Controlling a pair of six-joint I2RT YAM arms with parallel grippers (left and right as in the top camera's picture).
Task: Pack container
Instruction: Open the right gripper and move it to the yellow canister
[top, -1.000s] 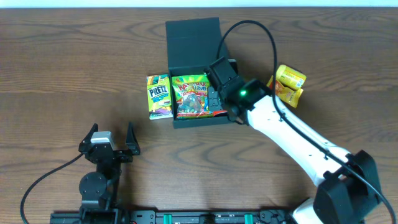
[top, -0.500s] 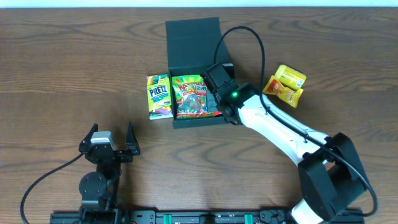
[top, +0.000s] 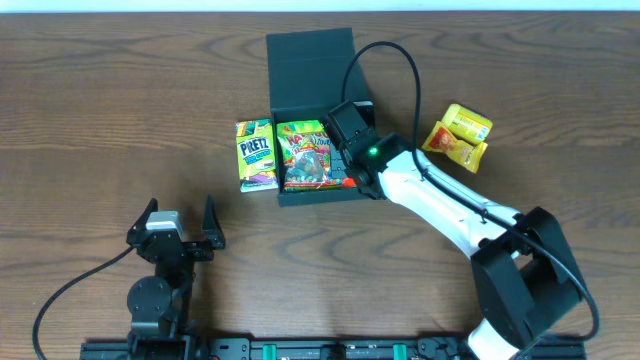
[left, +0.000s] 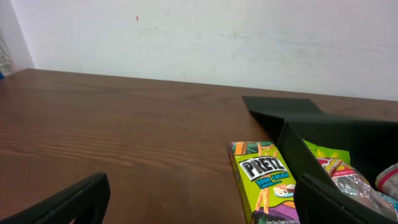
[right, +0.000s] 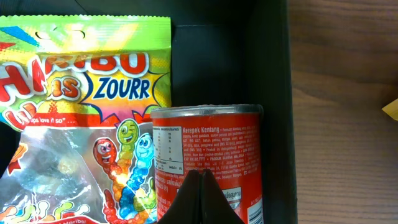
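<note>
Right arm stretches across the counter (top: 100, 120), its right hand (top: 345, 150) over the right half of the container (top: 315, 196), fingertips pinched together with nothing between them, just above a red can (right: 211, 149) lying beside the Haribo bag (top: 305, 155). Container sits mid-counter, lid flap laid back. A Pretz box (top: 256, 155) lies just beside its left wall; yellow snack packs (top: 460, 135) sit apart on the right. Left hand (top: 178, 222) waits near the front edge, spread wide, empty.

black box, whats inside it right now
A Haribo gummy bag and a red can lie side by side; the box floor beneath them is covered.
</note>
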